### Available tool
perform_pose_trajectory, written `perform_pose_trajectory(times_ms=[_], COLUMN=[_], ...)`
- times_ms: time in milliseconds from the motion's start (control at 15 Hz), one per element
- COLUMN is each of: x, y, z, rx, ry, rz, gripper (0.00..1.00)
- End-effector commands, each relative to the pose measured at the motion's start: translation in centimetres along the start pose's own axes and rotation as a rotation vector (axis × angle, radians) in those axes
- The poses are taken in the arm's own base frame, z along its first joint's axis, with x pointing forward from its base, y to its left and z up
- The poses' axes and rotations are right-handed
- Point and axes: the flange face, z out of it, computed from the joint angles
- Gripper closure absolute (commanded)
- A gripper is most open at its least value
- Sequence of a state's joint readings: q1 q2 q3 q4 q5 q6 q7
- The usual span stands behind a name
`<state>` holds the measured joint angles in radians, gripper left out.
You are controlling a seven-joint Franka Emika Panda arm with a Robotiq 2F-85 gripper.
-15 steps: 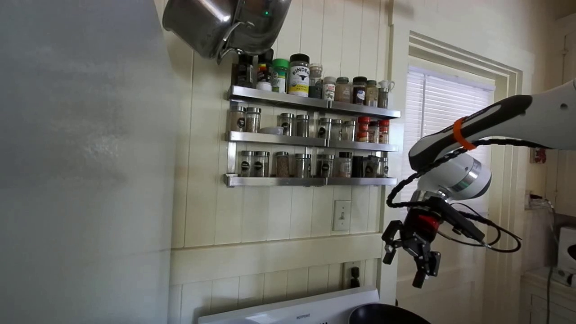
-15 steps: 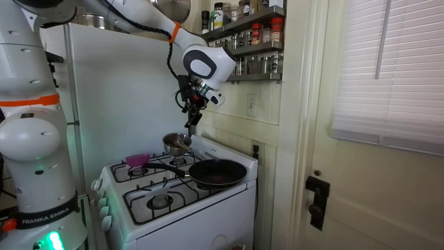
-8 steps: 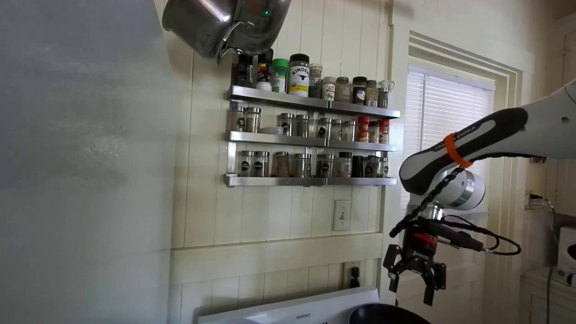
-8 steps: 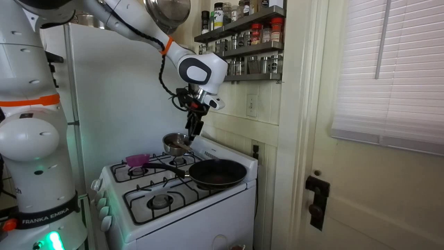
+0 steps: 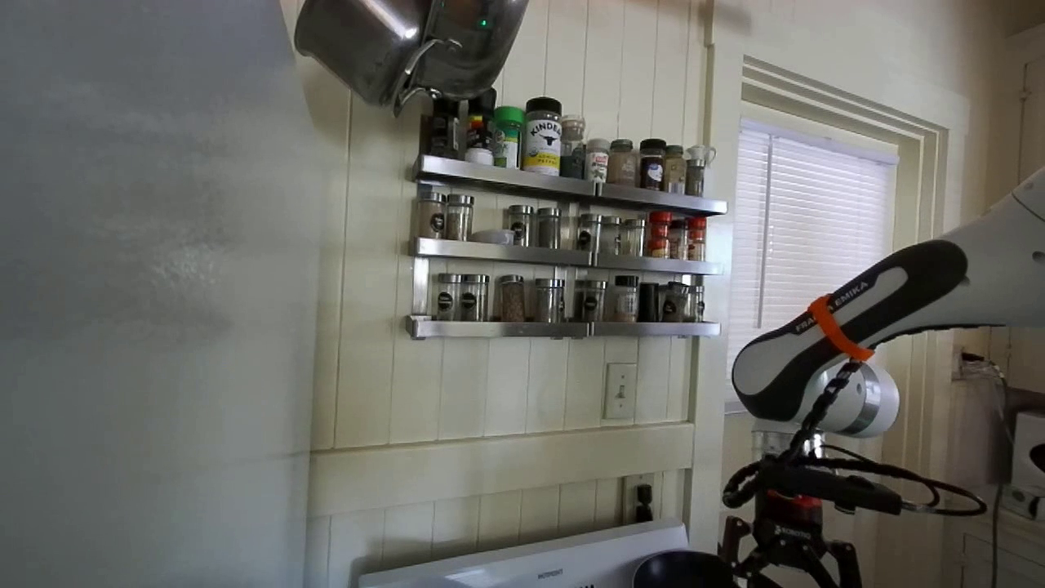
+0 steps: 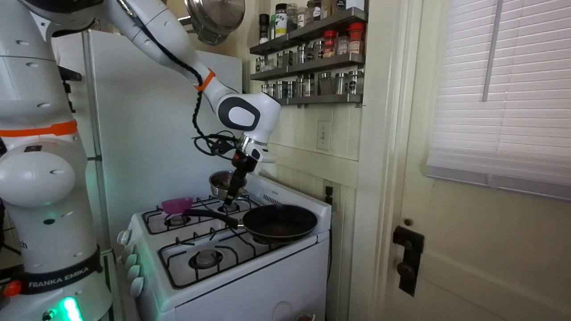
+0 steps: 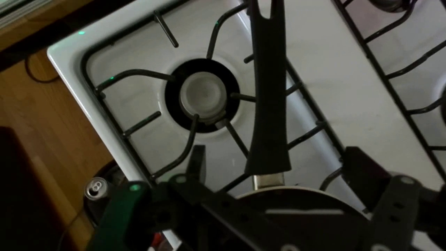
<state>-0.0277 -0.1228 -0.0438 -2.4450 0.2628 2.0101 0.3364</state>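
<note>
Two fingers [image 7: 198, 161] of the end effector [image 7: 273, 160] are spread wide above the stove [image 6: 250, 285], and the black frying pan [image 6: 280, 223] is set below them, its long handle [image 7: 270, 104] framed in the gap between them in the wrist view. In an exterior view, a metal saucepan [image 6: 217, 191] is partly hidden behind the end effector.

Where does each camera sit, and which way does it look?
In an exterior view, before the stove, facing shelves: arm and jaws.
In an exterior view, beside the stove, facing the fridge: base, arm, jaws.
Wrist view: on the arm, looking down at the pan handle; open jaws at bottom.
Both exterior views share shelves, arm and pan.
</note>
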Motion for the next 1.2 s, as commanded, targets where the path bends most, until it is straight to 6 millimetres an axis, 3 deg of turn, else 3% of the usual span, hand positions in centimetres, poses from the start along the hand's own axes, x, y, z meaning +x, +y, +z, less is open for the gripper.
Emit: perform_pose_trajectory(times_ms=[0, 67, 267, 733, 933, 1133], x=[0.3, 0.3, 0.4, 2.0, 2.0, 1.9], y=[1.3, 0.7, 1.2, -2.0, -2.0, -1.5], z=[1.6, 0.7, 1.3, 2.0, 2.9, 3.5], rx=[-0.003, 0.002, 0.004, 0.046, 0.014, -0.009], ry=[0.048, 0.018, 0.028, 0.227, 0.214, 0.183], rz=[0.047, 0.032, 0.041, 0.128, 0.182, 0.114], gripper=[0.0, 0.0, 0.0, 0.0, 0.0, 0.0])
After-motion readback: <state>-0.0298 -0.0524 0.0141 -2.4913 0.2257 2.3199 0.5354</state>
